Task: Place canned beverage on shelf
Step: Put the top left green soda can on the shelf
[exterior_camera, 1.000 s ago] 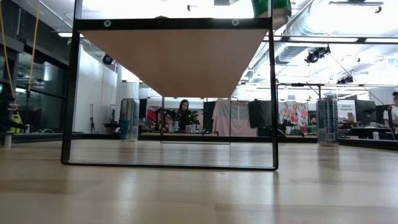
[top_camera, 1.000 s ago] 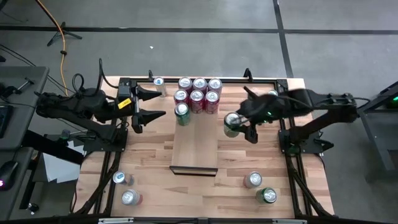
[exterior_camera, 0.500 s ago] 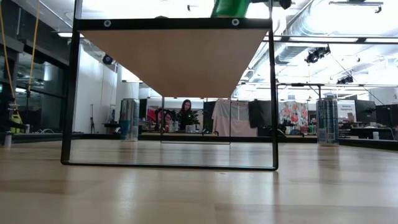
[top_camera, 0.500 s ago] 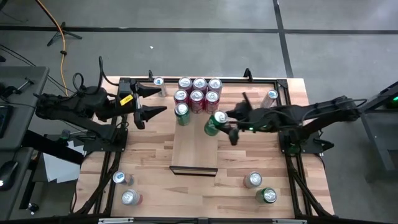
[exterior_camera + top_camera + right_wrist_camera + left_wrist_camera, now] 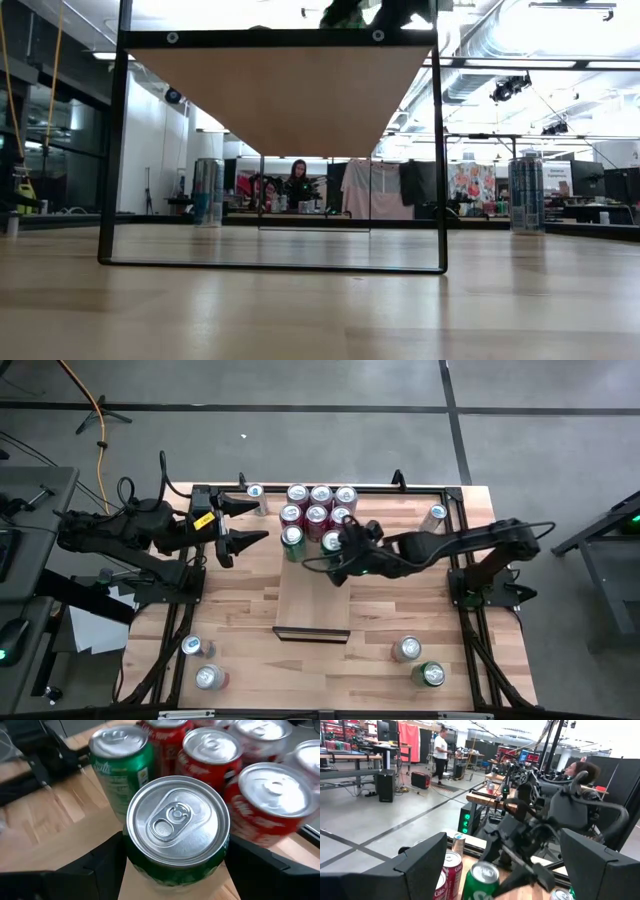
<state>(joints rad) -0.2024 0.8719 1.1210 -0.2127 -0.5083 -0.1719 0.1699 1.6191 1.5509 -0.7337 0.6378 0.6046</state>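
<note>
a: green can (image 5: 176, 827) is clamped in your right gripper (image 5: 343, 555), hovering over the shelf's (image 5: 312, 600) back end, just beside the other green can (image 5: 292, 541) and the red cans (image 5: 318, 510).

b: what's the risk?

a: it's crowded there. lower it off-line and you'll likely knock a neighbour over, or catch the board's right edge so the can tips on release.

b: and the other arm?

a: your left gripper (image 5: 238, 525) waits, jaws spread and empty, near the table's back left corner.
</note>
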